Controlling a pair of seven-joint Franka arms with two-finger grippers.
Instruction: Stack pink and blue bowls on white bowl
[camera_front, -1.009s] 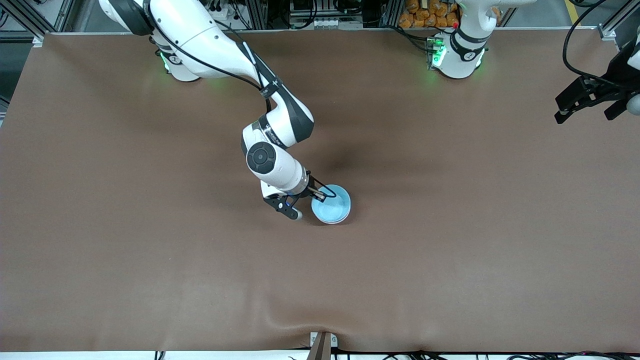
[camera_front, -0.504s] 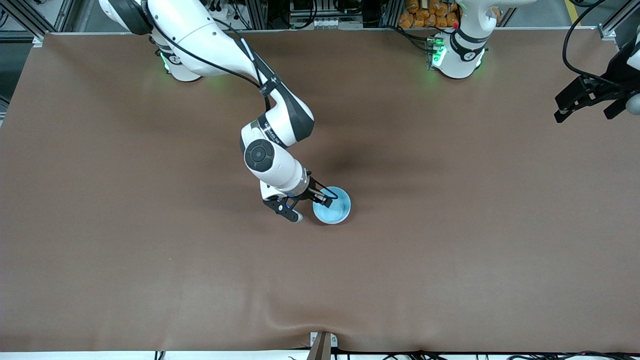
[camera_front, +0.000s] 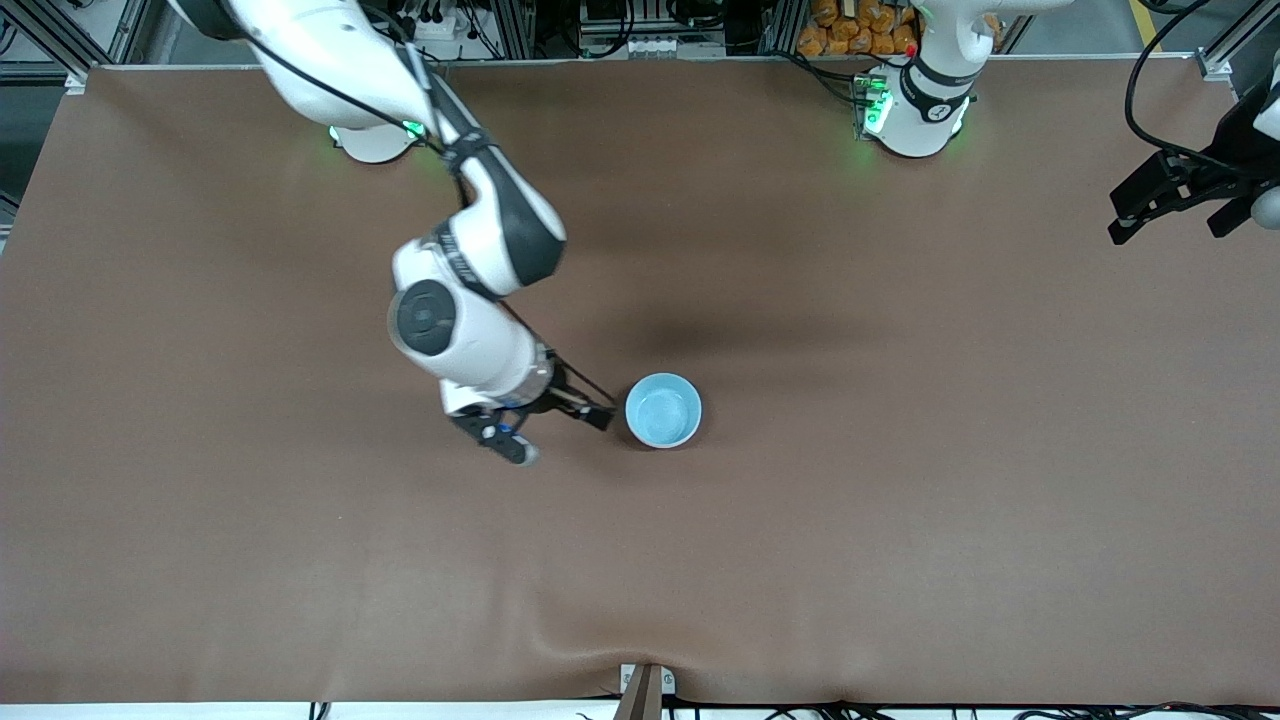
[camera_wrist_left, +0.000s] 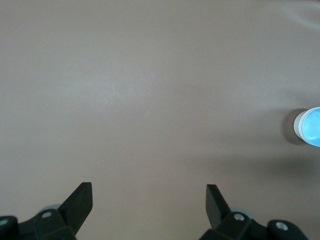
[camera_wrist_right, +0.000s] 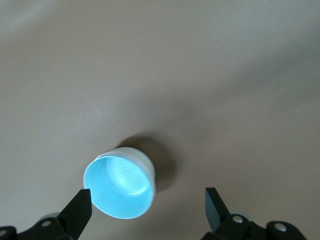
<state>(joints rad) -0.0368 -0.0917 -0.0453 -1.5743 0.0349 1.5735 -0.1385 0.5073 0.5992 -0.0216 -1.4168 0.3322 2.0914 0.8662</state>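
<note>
The blue bowl (camera_front: 663, 410) stands upright in the middle of the table. It also shows in the right wrist view (camera_wrist_right: 120, 187) and the left wrist view (camera_wrist_left: 311, 127). A pale whitish wall (camera_wrist_right: 143, 159) shows below its rim; I cannot tell whether this is the white bowl under it. No pink bowl is in view. My right gripper (camera_front: 560, 436) is open and empty beside the blue bowl, toward the right arm's end of the table, and also shows in its own wrist view (camera_wrist_right: 147, 196). My left gripper (camera_front: 1170, 222) waits open and empty over the left arm's end of the table, as its wrist view (camera_wrist_left: 148, 192) confirms.
The brown table mat (camera_front: 900, 520) has a raised wrinkle at its edge nearest the front camera (camera_front: 600, 640). The arm bases (camera_front: 915, 110) stand along the edge farthest from the camera.
My right gripper has left the blue bowl's rim and drawn away toward the right arm's end of the table. The bowl now sits level. The left arm has not moved.
</note>
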